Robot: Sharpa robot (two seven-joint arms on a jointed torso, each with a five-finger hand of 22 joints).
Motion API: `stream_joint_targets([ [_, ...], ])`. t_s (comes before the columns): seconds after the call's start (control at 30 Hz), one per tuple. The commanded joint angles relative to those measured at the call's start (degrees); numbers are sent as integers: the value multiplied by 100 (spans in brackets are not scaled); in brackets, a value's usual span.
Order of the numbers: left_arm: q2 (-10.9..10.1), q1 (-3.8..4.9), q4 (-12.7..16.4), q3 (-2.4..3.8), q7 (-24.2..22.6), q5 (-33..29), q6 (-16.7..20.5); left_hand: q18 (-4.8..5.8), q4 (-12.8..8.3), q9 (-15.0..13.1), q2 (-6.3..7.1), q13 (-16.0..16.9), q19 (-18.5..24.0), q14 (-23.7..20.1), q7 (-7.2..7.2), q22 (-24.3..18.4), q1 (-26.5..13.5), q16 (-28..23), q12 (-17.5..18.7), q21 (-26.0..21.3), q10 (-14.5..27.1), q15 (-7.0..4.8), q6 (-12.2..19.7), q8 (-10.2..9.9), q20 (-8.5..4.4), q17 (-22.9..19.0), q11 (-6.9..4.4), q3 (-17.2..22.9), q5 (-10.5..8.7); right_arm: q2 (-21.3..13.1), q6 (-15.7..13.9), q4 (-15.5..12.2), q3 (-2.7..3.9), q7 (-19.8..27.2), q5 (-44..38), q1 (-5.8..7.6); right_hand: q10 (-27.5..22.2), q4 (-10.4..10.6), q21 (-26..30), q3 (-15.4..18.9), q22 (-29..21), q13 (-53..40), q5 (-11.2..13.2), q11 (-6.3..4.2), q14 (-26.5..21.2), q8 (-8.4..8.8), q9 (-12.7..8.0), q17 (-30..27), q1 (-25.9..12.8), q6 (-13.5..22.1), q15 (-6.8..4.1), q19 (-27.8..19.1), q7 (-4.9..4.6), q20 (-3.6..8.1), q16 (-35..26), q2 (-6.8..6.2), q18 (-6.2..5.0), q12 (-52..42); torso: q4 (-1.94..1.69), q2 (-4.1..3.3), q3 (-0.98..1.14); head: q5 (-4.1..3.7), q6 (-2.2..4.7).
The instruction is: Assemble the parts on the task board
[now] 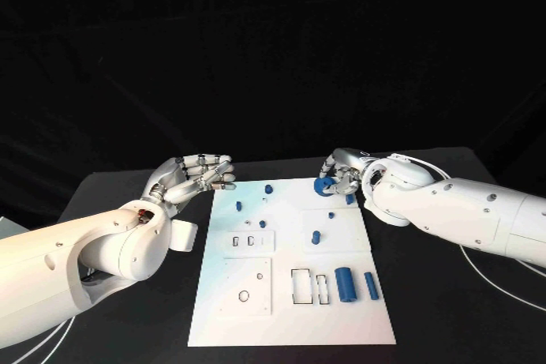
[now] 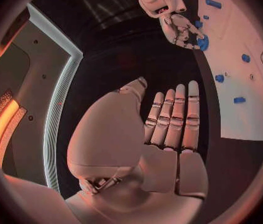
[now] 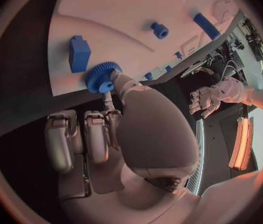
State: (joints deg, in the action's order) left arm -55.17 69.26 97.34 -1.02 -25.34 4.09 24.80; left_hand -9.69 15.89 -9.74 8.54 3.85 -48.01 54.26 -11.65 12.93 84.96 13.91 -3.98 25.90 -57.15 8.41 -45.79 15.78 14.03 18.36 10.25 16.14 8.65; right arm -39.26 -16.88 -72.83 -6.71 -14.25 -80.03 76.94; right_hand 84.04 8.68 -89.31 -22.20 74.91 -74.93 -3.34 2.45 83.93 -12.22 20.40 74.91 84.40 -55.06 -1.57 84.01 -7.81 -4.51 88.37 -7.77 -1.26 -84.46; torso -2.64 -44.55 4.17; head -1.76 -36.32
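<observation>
Your right hand (image 1: 345, 176) pinches a blue gear (image 1: 326, 185) over the far edge of the task board (image 1: 342, 317), right of centre in the head view. Your left hand (image 1: 193, 177) hovers empty at the board's upper left corner, fingers slightly curled and half open. Several small pegs (image 1: 316, 238) already stand in the board; two blue cylinders (image 1: 345, 284) lie loose at lower right, so I'd judge you well short of finished.
</observation>
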Motion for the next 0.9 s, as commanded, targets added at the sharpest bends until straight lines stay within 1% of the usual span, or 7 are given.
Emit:
stream_joint_targets([
  [0.03, 10, 6, 6, 5, -57, -20, -96, -47, 5, 7, -29, 1, 49, -38, -123, 5, -42, -27, 15, 29, -35, -17, -52, -27, -1, 5, 20, 41, -30, -6, -307, -106, -11, 137, -506, -23, 80, -24, -40, -85, 1481, -948, -14, -50, 521, -280, 87, 1108, -37, -270, -47, 579, 141, 30, 21, 17, 117, -23, -2, -2, 0, 9, 12],
  [0.1, 12, 6, 4, 4, -56, -20, -98, -47, 5, 7, -29, 1, 49, -38, -123, 5, -42, -27, 15, 29, -35, -17, -52, -27, -1, 5, 20, 41, -30, -4, -429, -197, -11, 160, -623, -24, 77, -48, -62, -127, 1502, -943, -12, -49, 522, -289, 87, 1111, -85, -258, -49, 594, 140, 32, 22, -28, 124, -16, -1, -1, 0, 14, 26],
  [0.2, 15, 6, 2, 4, -53, -20, -101, -47, 5, 7, -29, 1, 49, -38, -123, 5, -42, -27, 15, 29, -35, -17, -52, -27, -1, 5, 20, 41, -30, 0, -588, -343, -10, 174, -788, -25, 81, -57, -69, -153, 1509, -947, -12, -50, 522, -298, 88, 1111, -119, -259, -49, 599, 140, 34, 21, -46, 126, -19, -2, 1, -3, 19, 34],
  [0.3, 18, 6, 3, 4, -50, -20, -104, -47, 5, 7, -29, 1, 49, -38, -123, 5, -42, -27, 15, 29, -35, -17, -52, -27, -1, 5, 20, 41, -30, 26, -746, -560, -9, 178, -983, -26, 94, -73, -69, -197, 1509, -959, -11, -52, 523, -316, 91, 1117, -184, -262, -50, 599, 143, 35, 23, -87, 126, -28, -2, 0, -5, 28, 36],
  [0.57, 33, 6, 8, 4, -45, -20, -107, -47, 2, 8, -34, 0, 59, -42, -121, 13, -38, -29, 16, 41, -37, -17, -54, -28, -1, 14, 20, 52, -31, 304, -865, -913, -21, 142, -1398, -33, 104, -84, -69, -228, 1509, -967, -10, -54, 525, -326, 91, 1122, -227, -262, -52, 599, 144, 37, 25, -111, 126, -35, -1, -6, -6, 86, 30],
  [0.73, 50, 6, 14, 4, -41, -21, -112, -47, 0, 8, -33, 0, 62, -43, -121, 15, -35, -30, 17, 43, -37, -17, -54, -29, 0, 16, 19, 54, -32, 571, -883, -917, -50, 88, -1592, -65, 99, -92, -69, -263, 1509, -960, -10, -51, 524, -326, 87, 1121, -280, -242, -50, 599, 140, 37, 24, -136, 126, -27, -14, -7, -8, 97, 26],
  [0.9, 62, 6, 17, 4, -37, -22, -116, -47, 0, 8, -33, 0, 62, -43, -121, 15, -35, -30, 17, 43, -37, -17, -54, -29, 0, 16, 19, 54, -32, 834, -928, -754, -93, 52, -1686, -145, 103, -93, -69, -275, 1509, -964, -10, -50, 524, -326, 86, 1117, -294, -236, -49, 599, 138, 37, 23, -138, 126, -30, -25, -12, -7, 115, 22],
])
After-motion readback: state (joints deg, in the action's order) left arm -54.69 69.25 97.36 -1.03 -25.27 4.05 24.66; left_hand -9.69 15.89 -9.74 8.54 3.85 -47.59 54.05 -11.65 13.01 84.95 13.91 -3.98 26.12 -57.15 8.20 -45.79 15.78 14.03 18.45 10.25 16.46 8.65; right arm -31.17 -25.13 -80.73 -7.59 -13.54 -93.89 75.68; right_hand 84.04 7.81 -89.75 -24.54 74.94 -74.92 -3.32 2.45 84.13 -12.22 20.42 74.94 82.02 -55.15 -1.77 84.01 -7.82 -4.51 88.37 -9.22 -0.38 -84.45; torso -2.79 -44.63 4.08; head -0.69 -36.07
